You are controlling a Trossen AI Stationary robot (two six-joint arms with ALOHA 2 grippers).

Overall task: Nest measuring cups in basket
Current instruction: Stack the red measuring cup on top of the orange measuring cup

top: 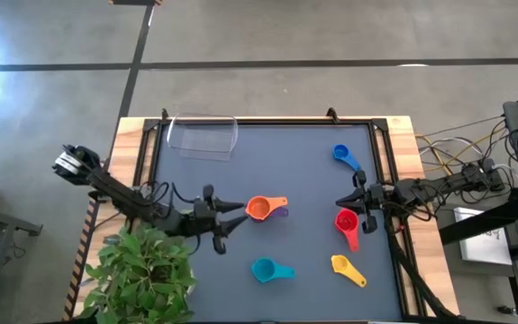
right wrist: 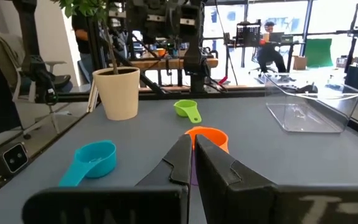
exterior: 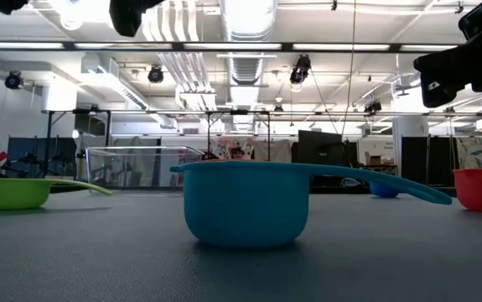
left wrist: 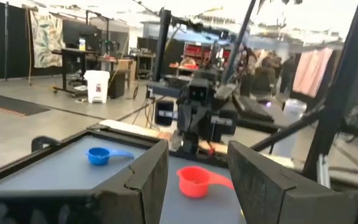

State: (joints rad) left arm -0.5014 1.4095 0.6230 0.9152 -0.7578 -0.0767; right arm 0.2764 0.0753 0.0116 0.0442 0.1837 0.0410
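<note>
Because they look like thin, stiff plastic, the measuring cups should be light and slippery, best pinched by the flat handle. The orange cup [top: 259, 209] sits on a purple cup [top: 279, 213] mid-counter; the clear basket [top: 203, 137] stands at the far left corner. The left pincer [top: 237, 214], half parted and empty, hovers beside the orange cup; the right pincer [top: 347, 202] is clenched empty.

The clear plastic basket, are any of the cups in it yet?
Not yet. The clear plastic basket looks empty. The orange measuring cup sits on a purple one mid-table. The left gripper is beside them, holding nothing. Blue, red, yellow, teal and green cups remain loose.
</note>
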